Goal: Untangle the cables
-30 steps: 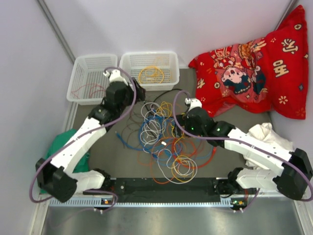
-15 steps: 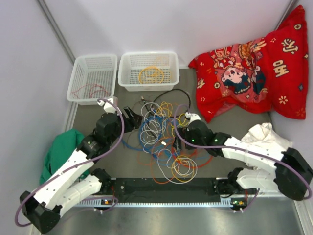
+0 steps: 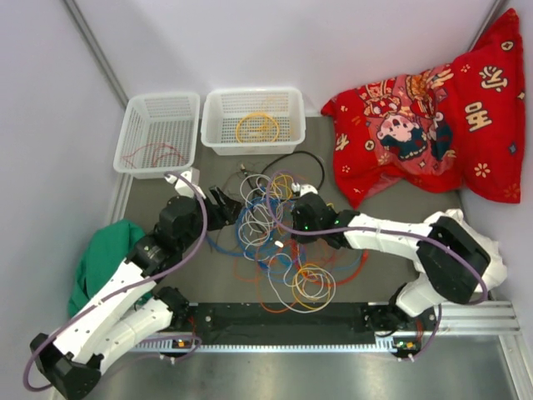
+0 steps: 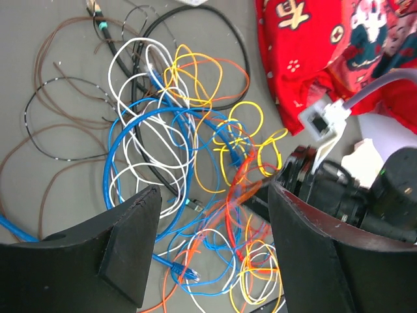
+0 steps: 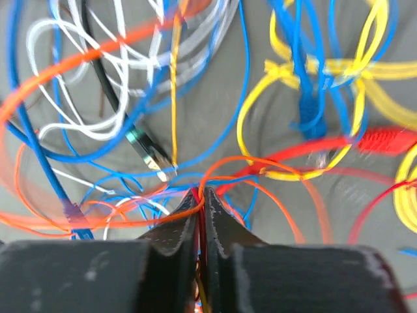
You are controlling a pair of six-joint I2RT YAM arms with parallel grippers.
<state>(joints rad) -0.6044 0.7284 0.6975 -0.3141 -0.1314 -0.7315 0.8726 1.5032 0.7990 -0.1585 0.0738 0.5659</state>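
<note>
Red cloth [image 3: 425,125] at the back carries yellow characters, too small to read; the cables [image 3: 275,242] lie tangled mid-worktop [image 3: 391,212] between both arms; right end effector [image 5: 202,194] has reached further left into the heap and snapped closed, now pinching red and orange strands; left end effector [image 4: 212,195] has drawn back from the baskets [image 3: 162,97], jaws spread wide at the heap's left edge.

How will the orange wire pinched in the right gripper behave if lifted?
Probably floppy: the orange wire lies in loose curves, so it should sag from the right gripper. It likely drags neighbours, since blue wires and yellow loops cross it. Thin, so it may slip.
</note>
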